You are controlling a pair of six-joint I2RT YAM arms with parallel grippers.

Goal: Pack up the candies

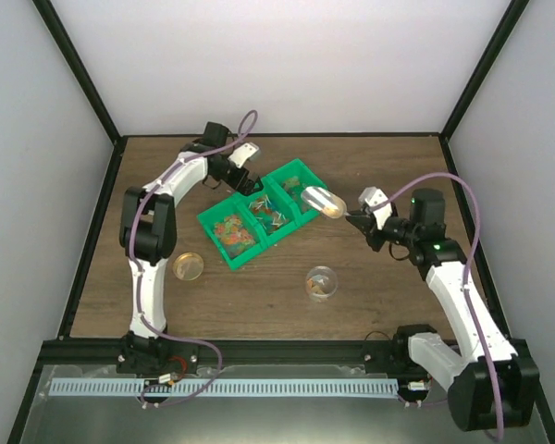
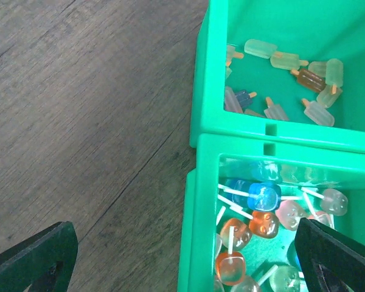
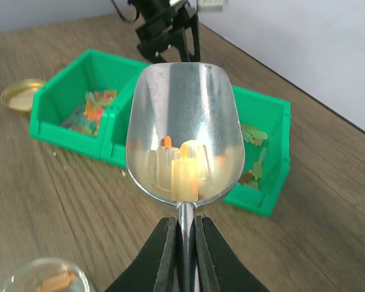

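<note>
Gripping with right end effector point(image 3: 181, 255) the handle of scoop point(image 3: 182, 121), bowl held level so candies point(image 3: 184, 176) don't spill, beside green bins point(image 1: 259, 217) toward table's right edge; left end effector point(image 2: 188, 255) spread wide over bins, clear of scoop

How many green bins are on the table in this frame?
3, in one diagonal row: the near-left bin holding mixed small sweets, the middle bin holding lollipops, and the far-right bin holding ice-pop candies. None appears hidden.
</note>
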